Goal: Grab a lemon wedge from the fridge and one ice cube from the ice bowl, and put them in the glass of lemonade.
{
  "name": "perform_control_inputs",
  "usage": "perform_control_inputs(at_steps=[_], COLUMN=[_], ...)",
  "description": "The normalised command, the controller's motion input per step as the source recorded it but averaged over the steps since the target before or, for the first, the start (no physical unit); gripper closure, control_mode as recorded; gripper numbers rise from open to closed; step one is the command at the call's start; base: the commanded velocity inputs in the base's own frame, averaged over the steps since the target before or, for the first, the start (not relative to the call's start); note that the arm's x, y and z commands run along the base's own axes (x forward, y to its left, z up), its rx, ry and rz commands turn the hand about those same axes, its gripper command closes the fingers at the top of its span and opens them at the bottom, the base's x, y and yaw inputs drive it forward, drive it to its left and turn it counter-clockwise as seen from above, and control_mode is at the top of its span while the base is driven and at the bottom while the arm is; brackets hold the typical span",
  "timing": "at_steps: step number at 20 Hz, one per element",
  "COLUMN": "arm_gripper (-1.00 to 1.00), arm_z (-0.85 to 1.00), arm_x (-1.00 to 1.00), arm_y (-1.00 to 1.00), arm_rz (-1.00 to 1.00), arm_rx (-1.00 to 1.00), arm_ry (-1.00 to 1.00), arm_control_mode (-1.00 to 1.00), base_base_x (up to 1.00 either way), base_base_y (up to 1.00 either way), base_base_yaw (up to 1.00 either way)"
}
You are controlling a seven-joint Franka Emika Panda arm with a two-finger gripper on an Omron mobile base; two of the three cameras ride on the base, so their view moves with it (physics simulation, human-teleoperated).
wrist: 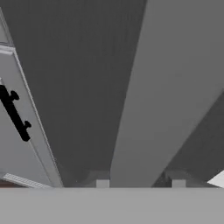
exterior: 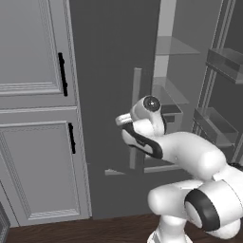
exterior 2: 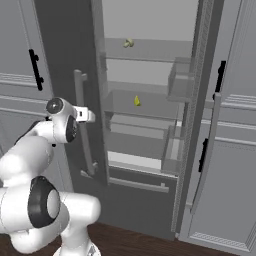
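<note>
The fridge [exterior 2: 65,45] is dark grey; its right door [exterior 2: 200,100] is swung open and its shelves show. A tiny bright yellow lemon wedge [exterior 2: 137,101] lies on the middle shelf. My gripper [exterior 2: 81,116] [exterior: 128,119] is at the left door's long vertical bar handle [exterior 2: 79,95] [exterior: 136,90]. In the hand view the bar [wrist: 166,87] runs between my fingertips [wrist: 102,183], and the gripper [wrist: 140,183] is still open. The ice bowl and the glass of lemonade are out of view.
A paler yellow lump [exterior 2: 129,43] sits on the upper shelf. Door bins [exterior 2: 179,80] [exterior: 225,61] hang inside the open door. Light grey cabinets with black handles [exterior: 62,73] [exterior 2: 220,75] flank the fridge. The bottom drawer bar [exterior 2: 137,185] sits low, above the wooden floor [exterior: 95,230].
</note>
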Motion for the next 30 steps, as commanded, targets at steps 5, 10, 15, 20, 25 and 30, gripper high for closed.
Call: perform_control_inputs(at_steps=[5, 10, 15, 20, 25, 30], arm_gripper=[1.00, 1.00, 1.00, 1.00, 1.00, 1.00], arm_z=[0.96, 0.95, 0.99, 1.00, 0.99, 0.27], arm_x=[-0.99, -0.94, -0.78, -0.82, -0.26, 0.36], arm_y=[0.70, 0.07, -0.01, -0.07, -0.45, -0.98], arm_rz=[0.11, 0.01, 0.00, 0.00, -0.01, -0.08], arm_rx=[-0.10, -0.01, 0.02, 0.12, 0.20, 0.49], arm_ry=[-0.09, -0.22, -0.09, -0.12, 0.00, 0.16], arm_control_mode=[-1.00, -1.00, -1.00, -1.00, -1.00, -1.00], base_base_x=[0.00, 0.00, 0.00, 0.00, 0.00, 0.00], base_base_y=[0.00, 0.00, 0.00, 0.00, 0.00, 0.00], base_base_yaw=[0.00, 0.00, 0.00, 0.00, 0.00, 0.00])
